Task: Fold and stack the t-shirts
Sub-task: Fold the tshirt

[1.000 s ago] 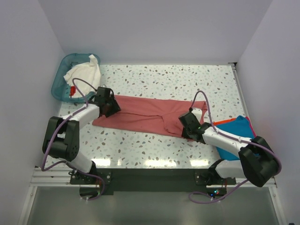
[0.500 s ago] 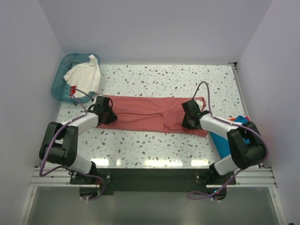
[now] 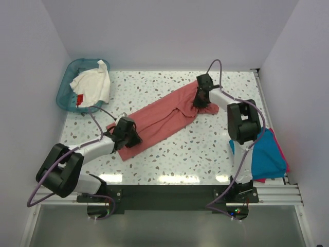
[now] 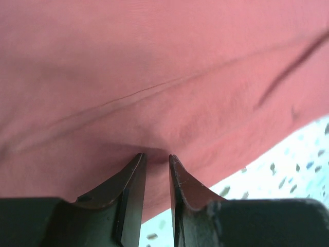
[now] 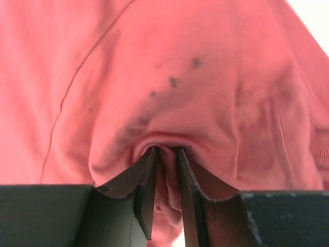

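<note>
Because the red shirt (image 3: 164, 116) was limp, light cloth best taken by its ends, the left gripper (image 4: 157, 157) was pressed, slightly open, on its near end and the right gripper (image 5: 165, 152) clamped on the far one, perhaps the collar. It lay slantwise on the speckled table (image 3: 205, 149) with room beside it; the basket (image 3: 64, 87) sat far left.

The salmon-red t-shirt (image 3: 164, 116) stretches diagonally, narrow and wrinkled; the white t-shirt (image 3: 92, 82) lies crumpled far left; the folded teal-blue t-shirt (image 3: 262, 157) sits on the orange-red t-shirt (image 3: 283, 163), right.
</note>
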{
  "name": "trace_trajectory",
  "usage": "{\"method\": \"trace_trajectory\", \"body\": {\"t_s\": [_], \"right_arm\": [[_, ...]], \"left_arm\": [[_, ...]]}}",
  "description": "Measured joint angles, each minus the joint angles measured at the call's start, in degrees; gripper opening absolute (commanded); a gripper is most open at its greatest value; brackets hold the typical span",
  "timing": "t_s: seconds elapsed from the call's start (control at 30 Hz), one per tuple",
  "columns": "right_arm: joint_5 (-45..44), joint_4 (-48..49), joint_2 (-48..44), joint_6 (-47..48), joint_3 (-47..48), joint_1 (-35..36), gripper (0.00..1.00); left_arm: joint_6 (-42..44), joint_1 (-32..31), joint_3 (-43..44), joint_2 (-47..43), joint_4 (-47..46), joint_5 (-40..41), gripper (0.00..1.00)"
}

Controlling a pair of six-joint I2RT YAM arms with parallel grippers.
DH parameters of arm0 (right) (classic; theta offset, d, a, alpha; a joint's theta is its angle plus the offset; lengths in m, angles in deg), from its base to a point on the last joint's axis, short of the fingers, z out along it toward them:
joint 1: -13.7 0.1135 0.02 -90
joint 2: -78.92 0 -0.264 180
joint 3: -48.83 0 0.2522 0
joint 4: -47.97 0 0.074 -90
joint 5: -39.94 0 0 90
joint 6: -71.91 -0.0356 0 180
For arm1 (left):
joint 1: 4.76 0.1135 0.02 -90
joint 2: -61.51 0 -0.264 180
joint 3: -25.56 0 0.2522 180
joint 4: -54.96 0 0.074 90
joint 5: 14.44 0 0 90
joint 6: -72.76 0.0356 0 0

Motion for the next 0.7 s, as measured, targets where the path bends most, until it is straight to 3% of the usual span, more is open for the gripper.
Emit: {"method": "trace_trajectory", "body": {"t_s": [0.1,0.17,0.3,0.53,0.7], "right_arm": [[0.44,-3.13,9.03,2.91,14.64,-0.07,0.29],[1.49,-4.98,13.46,4.59,22.12,0.00,0.29],[2.14,-8.02,17.25,7.13,30.21,0.11,0.34],[0.39,-11.58,13.77,10.25,30.77,0.15,0.49],[-2.40,-12.50,4.28,10.80,25.44,0.15,0.49]], "left_arm": [[-3.69,-6.67,-1.25,-1.29,-0.02,-0.35,0.33],[-6.43,-12.22,-1.46,-1.49,-0.22,-0.26,0.41],[-9.97,-20.22,-1.05,-1.49,-0.48,-1.07,0.53],[-6.12,-21.18,4.20,-3.96,7.58,1.88,0.67],[1.33,-21.18,12.72,-5.81,12.09,5.79,0.69]]}}
